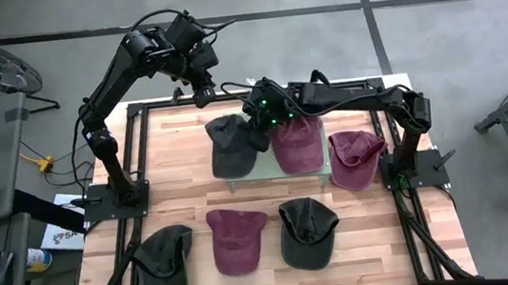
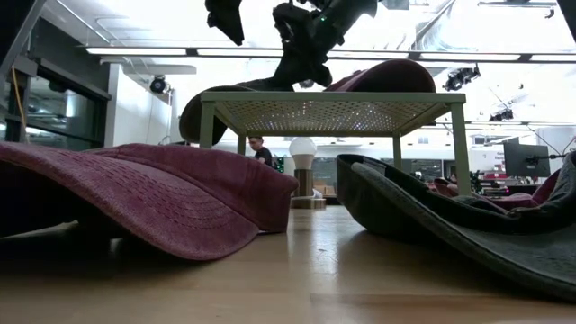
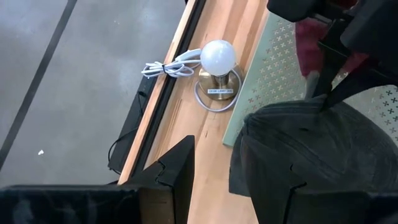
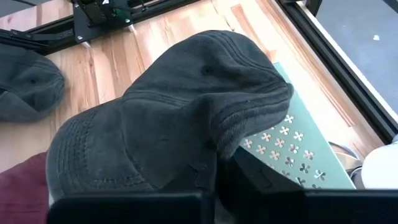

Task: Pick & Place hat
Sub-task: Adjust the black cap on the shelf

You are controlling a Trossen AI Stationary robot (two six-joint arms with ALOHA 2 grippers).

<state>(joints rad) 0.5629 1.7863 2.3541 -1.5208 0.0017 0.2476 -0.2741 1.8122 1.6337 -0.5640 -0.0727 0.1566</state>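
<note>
The desk [image 1: 184, 203] carries six caps and a pale green perforated stand [image 4: 292, 146] at its far side. Three caps lie in the near row: a dark cap [image 1: 165, 261], a maroon cap [image 1: 238, 238] and another dark cap [image 1: 306, 232]. On and around the stand sit a dark grey cap [image 4: 168, 118], a maroon cap in the middle [image 1: 298, 143] and a third maroon cap [image 1: 356, 158] toward the right arm's base. The right gripper [image 1: 266, 122] reaches across the stand, its jaws closed on the dark grey cap's fabric, pinching a fold on the side next to the middle maroon cap. The left gripper [image 1: 202, 93] hovers just beyond that cap with jaws partly open, holding nothing; a small lamp [image 3: 217, 65] stands on the desk ahead of them. The pinch looks thin, only a fold of soft cloth, so the cap may slip free when lifted, or drag against the maroon cap in the middle touching it.
</note>
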